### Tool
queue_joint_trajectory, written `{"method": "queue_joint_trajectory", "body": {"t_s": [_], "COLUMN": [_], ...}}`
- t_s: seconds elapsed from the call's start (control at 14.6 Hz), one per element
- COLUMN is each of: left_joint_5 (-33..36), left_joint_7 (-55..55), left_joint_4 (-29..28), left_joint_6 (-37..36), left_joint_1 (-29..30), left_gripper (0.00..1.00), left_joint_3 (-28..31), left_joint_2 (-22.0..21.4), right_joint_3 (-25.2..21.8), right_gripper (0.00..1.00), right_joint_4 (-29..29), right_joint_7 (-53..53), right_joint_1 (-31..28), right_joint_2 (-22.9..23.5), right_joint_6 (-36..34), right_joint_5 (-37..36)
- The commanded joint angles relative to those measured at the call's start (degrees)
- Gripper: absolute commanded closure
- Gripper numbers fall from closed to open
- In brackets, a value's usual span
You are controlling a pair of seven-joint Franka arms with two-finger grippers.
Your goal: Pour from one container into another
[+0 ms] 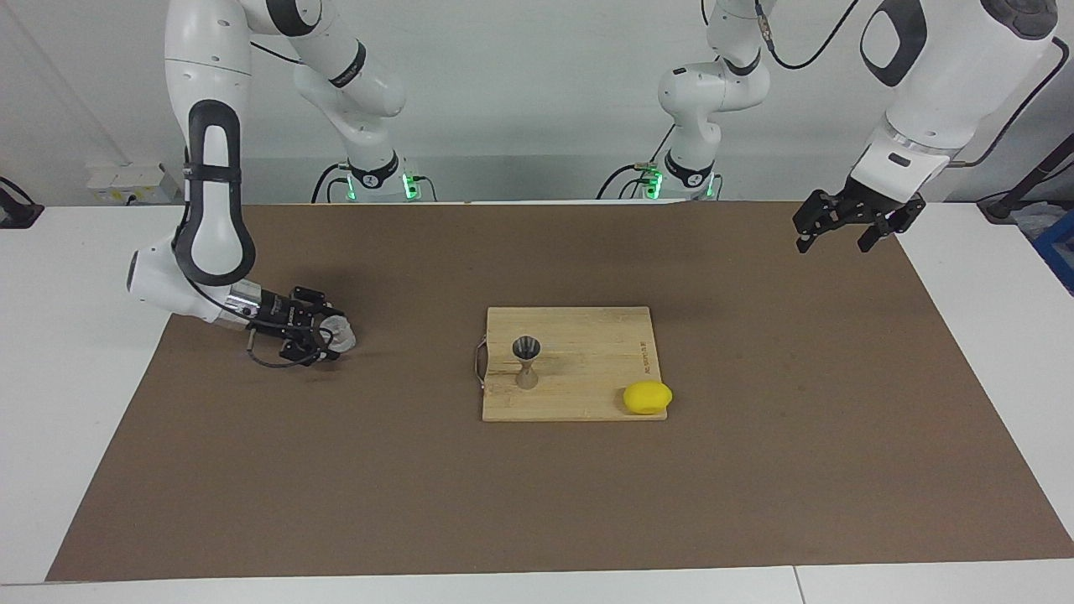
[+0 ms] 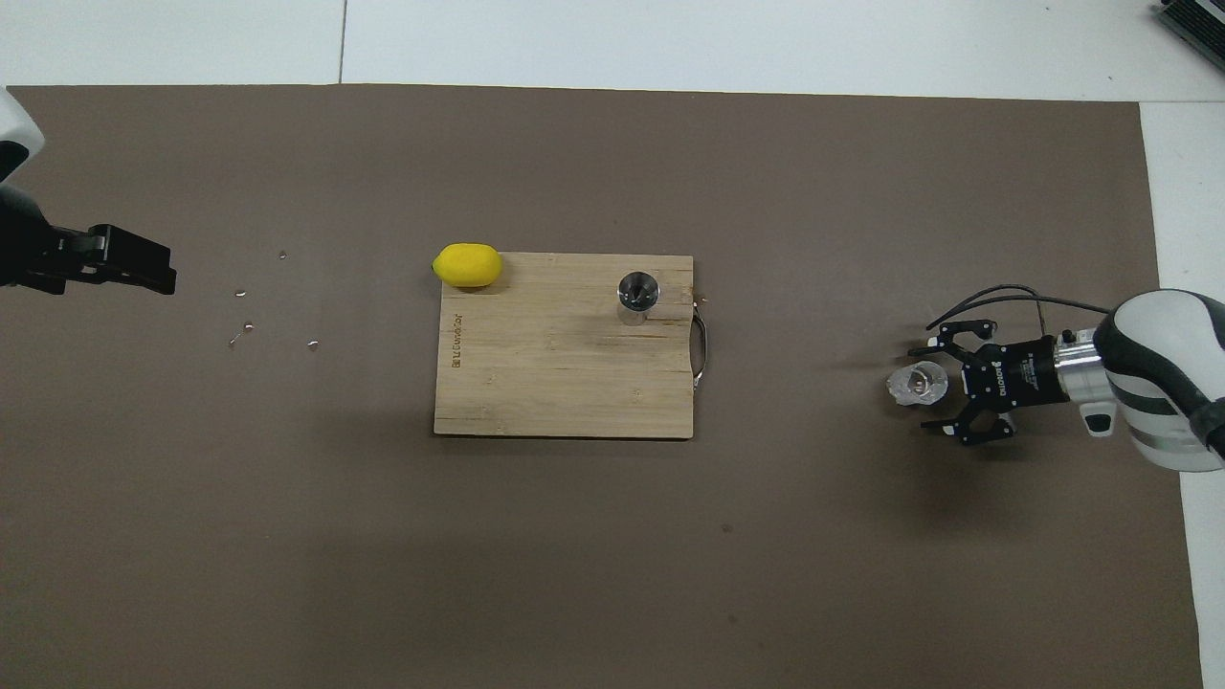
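Note:
The clear faceted glass cup (image 1: 343, 335) (image 2: 916, 384) stands upright on the brown mat toward the right arm's end of the table. My right gripper (image 1: 332, 336) (image 2: 928, 388) lies low and tilted downward at the cup, open, its fingertips spread to either side of the glass without pressing it. The metal jigger (image 1: 527, 361) (image 2: 637, 295) stands upright on the wooden cutting board (image 1: 587, 382) (image 2: 545, 383), near the handle end. My left gripper (image 1: 837, 235) (image 2: 134, 266) hangs open and empty above the mat at the left arm's end and waits.
A yellow lemon (image 1: 647, 397) (image 2: 467, 265) rests on the board's corner farthest from the robots, toward the left arm's end. A few small shiny specks (image 2: 244, 327) lie on the mat below the left gripper. The brown mat (image 1: 537, 503) covers most of the white table.

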Motion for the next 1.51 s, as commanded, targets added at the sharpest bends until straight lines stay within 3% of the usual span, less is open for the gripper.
{"method": "queue_joint_trajectory", "body": {"t_s": [0.0, 0.34, 0.75, 1.16, 1.44], "left_joint_5": [0.9, 0.9, 0.9, 0.9, 0.9], "left_joint_7": [-0.5, -0.5, -0.5, -0.6, -0.5], "left_joint_4": [-2.0, -2.0, -2.0, -2.0, -2.0], "left_joint_6": [1.1, 1.1, 1.1, 1.1, 1.1], "left_joint_1": [0.7, 0.7, 0.7, 0.7, 0.6], "left_gripper": [0.0, 0.0, 0.0, 0.0, 0.0], "left_joint_3": [-0.4, -0.4, -0.4, -0.4, -0.4], "left_joint_2": [-1.6, -1.6, -1.6, -1.6, -1.6], "right_joint_3": [0.3, 0.7, 1.2, 1.6, 1.6], "right_gripper": [0.0, 0.0, 0.0, 0.0, 0.0], "right_joint_4": [-1.1, -1.0, 0.4, 0.4, 1.4], "right_joint_7": [-1.5, -2.6, -16.9, -18.1, -21.0], "right_joint_1": [-2.9, -2.7, 0.3, 13.3, 17.6], "right_joint_2": [-2.0, -7.1, -12.9, -17.0, -20.0], "right_joint_6": [0.2, -0.4, -0.5, -0.7, -2.7], "right_joint_5": [-5.5, -20.1, -22.8, -31.9, -34.2]}}
